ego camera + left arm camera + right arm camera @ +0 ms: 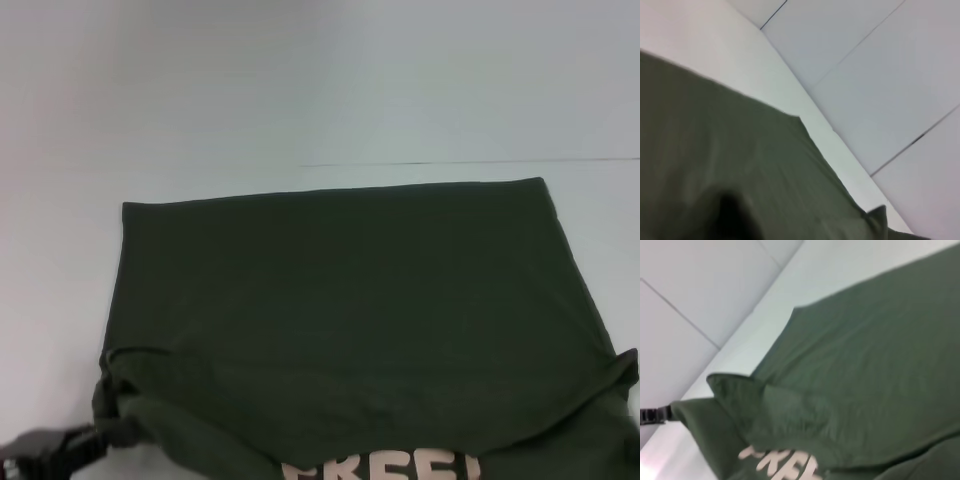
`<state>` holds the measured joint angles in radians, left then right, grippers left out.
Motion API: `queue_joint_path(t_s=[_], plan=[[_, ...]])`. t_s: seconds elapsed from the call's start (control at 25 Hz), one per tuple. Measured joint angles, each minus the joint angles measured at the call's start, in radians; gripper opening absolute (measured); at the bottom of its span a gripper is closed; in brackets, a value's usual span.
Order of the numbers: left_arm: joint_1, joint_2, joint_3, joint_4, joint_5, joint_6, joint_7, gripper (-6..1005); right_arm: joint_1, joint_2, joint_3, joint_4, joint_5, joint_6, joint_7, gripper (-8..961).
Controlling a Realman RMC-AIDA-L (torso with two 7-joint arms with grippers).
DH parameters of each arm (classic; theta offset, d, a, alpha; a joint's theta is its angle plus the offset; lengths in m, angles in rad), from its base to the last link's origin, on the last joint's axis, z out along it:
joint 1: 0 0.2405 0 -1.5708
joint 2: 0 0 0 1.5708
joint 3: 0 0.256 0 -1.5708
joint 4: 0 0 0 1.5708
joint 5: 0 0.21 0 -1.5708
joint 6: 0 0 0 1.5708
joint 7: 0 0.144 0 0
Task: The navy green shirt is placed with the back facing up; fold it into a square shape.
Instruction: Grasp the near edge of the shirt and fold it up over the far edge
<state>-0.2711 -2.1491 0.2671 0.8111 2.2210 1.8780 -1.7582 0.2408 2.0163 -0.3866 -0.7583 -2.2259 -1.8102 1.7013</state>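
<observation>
The navy green shirt (pixel 350 300) lies mid-surface (pixel 300 80), its near end lifted and turning over, lettering showing, by the left hand (pixel 70 445) pinching its corner; right hand unseen, further folds remain.

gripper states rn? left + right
Left gripper: at the navy green shirt's near-left corner; shut, gripping it.
Right gripper: not in view.

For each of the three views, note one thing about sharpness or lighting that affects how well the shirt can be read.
Head view: soft, even light, no hard shadows; the navy green shirt reads clearly and the left gripper is dim at the corner. Left wrist view: cloth smeared, a dark unfocused blob near the lens. Right wrist view: mildly blurred, yet the cream lettering stays legible.
</observation>
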Motion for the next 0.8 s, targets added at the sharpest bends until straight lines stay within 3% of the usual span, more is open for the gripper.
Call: queue_joint_path(t_s=[0.2,0.36,0.44,0.8], plan=[[-0.102,0.034,-0.026,-0.065,-0.005,-0.097,-0.018,27,0.097,-0.024,0.091,0.039,0.003,0.025,0.000,30],[-0.209,0.070,-0.037,-0.152,-0.006,-0.217,-0.019,31,0.199,-0.046,0.110,0.111,0.004,0.125,0.006,30],[-0.245,0.076,-0.038,-0.170,-0.006,-0.256,-0.019,33,0.270,-0.052,0.105,0.162,0.004,0.226,0.004,30],[-0.391,0.076,-0.035,-0.222,-0.036,-0.561,-0.030,42,0.436,-0.054,0.062,0.263,0.002,0.541,-0.001,30]])
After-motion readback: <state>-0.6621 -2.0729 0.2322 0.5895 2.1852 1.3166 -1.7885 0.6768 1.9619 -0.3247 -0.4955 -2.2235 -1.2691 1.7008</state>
